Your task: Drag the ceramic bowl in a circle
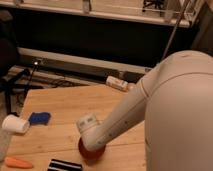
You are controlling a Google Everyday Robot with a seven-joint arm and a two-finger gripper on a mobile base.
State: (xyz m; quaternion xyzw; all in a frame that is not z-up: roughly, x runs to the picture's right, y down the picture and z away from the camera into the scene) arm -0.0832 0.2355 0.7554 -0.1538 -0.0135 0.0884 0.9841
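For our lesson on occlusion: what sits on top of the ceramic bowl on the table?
The arm's white wrist hangs over the ceramic bowl, leaving only its reddish near rim showing. The pincer and the bowl's inside are covered by the wrist.

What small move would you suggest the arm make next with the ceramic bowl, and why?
Probably a short arc away from the near edge, toward the middle of the table. The gripper is down at the ceramic bowl, mostly hidden by the wrist, and the bowl sits close to that edge beside a striped object.
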